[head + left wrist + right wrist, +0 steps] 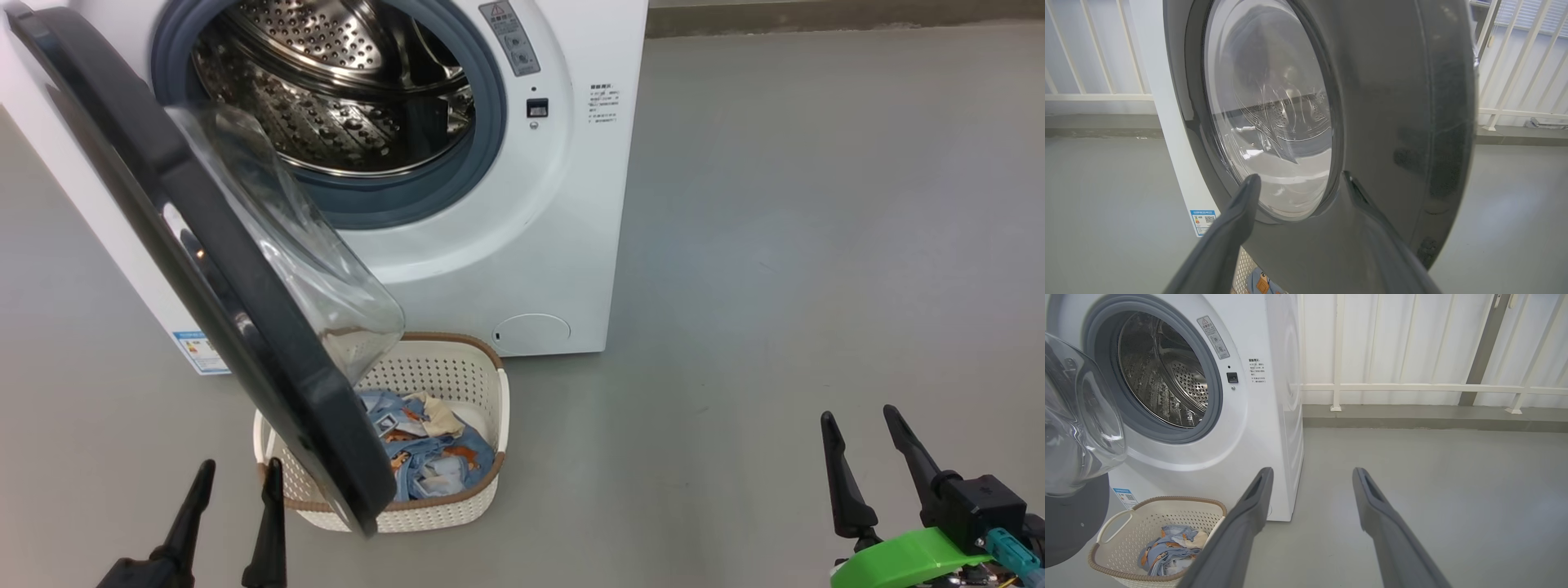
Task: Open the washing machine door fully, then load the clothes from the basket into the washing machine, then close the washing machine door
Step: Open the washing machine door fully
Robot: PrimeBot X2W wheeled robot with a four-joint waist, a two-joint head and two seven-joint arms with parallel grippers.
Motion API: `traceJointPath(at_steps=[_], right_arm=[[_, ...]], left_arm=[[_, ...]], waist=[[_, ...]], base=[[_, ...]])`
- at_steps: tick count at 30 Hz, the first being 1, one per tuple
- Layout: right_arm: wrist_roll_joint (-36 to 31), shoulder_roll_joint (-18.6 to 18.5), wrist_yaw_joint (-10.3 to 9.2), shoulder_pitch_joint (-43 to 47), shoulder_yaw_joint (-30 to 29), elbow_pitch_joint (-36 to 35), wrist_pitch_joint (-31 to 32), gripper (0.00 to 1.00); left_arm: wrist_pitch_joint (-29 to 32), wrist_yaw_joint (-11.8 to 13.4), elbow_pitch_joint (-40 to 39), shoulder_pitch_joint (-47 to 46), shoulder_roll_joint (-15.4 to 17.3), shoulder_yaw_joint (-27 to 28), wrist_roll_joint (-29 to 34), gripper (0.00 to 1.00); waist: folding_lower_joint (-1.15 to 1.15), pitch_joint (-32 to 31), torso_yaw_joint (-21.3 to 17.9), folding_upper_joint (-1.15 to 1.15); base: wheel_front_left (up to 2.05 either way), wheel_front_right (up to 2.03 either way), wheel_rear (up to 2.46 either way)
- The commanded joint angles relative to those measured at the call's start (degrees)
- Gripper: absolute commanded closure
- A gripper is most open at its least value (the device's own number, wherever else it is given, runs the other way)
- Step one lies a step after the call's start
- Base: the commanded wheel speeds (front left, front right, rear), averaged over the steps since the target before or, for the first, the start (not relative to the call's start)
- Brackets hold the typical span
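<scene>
Grey floor [775, 245] carries one washing machine [571, 204] at the far left, and one basket [457, 367] just in front of it holds one bundle of clothes [433, 457]. One washing machine door [245, 327] stands partly swung out, overhanging the basket's left side. Of two claws, the left claw [241, 463] is near the door's outer face and the right claw [859, 412] is well to the right; both are wide and empty. The likely risk is that a reach for the clothes snags on the door, or a push slips off its glossy face.
</scene>
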Motion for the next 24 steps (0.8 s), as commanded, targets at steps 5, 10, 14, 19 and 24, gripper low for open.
traceJointPath(at_steps=[5,10,14,19,24], right_arm=[[0.5,-0.3,0.09,-2.5,1.3,-0.7,-0.3,0.0],[0.5,-0.3,0.09,-2.3,1.4,-0.4,-0.3,0.0],[0.5,-0.3,0.09,-2.3,1.2,-0.4,-0.3,0.0],[0.6,-0.3,0.09,-2.3,1.1,-0.5,-0.3,0.0],[0.5,-0.3,0.09,-2.3,1.1,-0.5,-0.3,0.0]], left_arm=[[-0.5,-0.2,-0.7,-0.5,1.5,1.4,0.4,0.0],[-0.5,-0.2,-0.7,-0.5,1.6,1.4,0.4,0.0],[-0.5,-0.2,-0.7,-0.5,1.6,1.4,0.3,0.05],[-0.5,-0.2,-0.5,-0.7,1.7,0.9,-0.2,1.0],[-0.5,-0.2,-3.4,-1.5,1.4,2.5,-0.9,1.0]], waist=[[0.0,-0.2,0.3,0.0],[0.0,-0.1,0.3,0.0],[0.0,0.1,0.4,0.0],[0.0,0.3,0.4,0.0],[0.0,0.4,0.3,0.0]], base=[[0.0,0.0,0.0],[0.0,0.0,0.0],[0.0,0.0,0.0],[0.0,0.0,0.0],[0.0,0.0,0.0]])
